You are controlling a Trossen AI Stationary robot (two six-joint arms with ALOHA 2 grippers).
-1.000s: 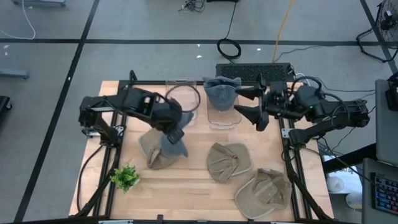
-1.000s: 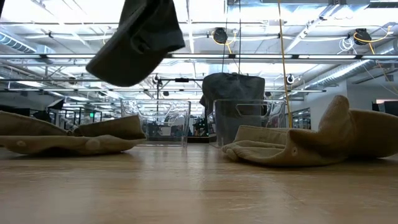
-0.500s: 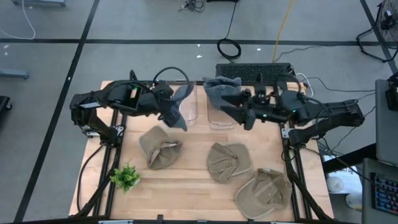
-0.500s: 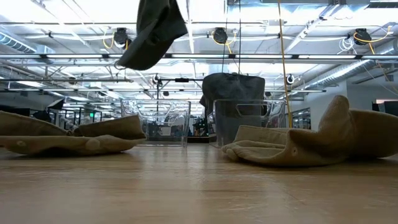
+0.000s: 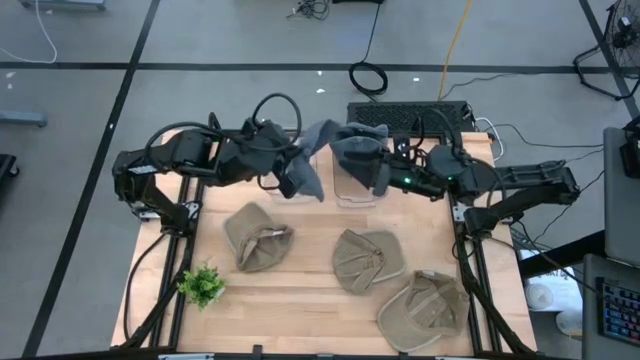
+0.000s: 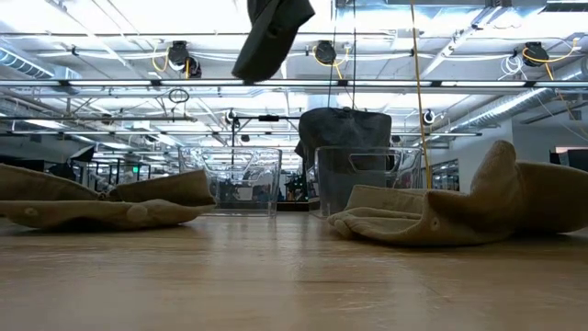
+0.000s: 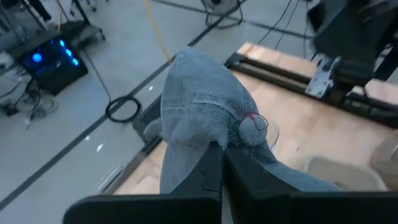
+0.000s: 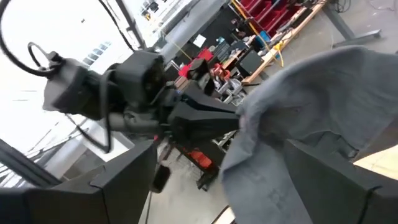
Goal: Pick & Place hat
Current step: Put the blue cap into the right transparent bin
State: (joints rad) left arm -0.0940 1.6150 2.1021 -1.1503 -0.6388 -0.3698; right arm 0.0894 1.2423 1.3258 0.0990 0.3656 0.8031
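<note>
Three tan hats (image 5: pixel 369 260) and a small green plant (image 5: pixel 201 285) lie on the wooden table (image 5: pixel 310 300), above a grey floor. The left hand (image 5: pixel 283 170) grips a grey hat (image 5: pixel 308 165) held aloft. The right hand (image 5: pixel 385 178) stands wide open.

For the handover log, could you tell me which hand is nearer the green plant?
Left. The left hand sits up-table from the plant; the right hand is across the table.
</note>
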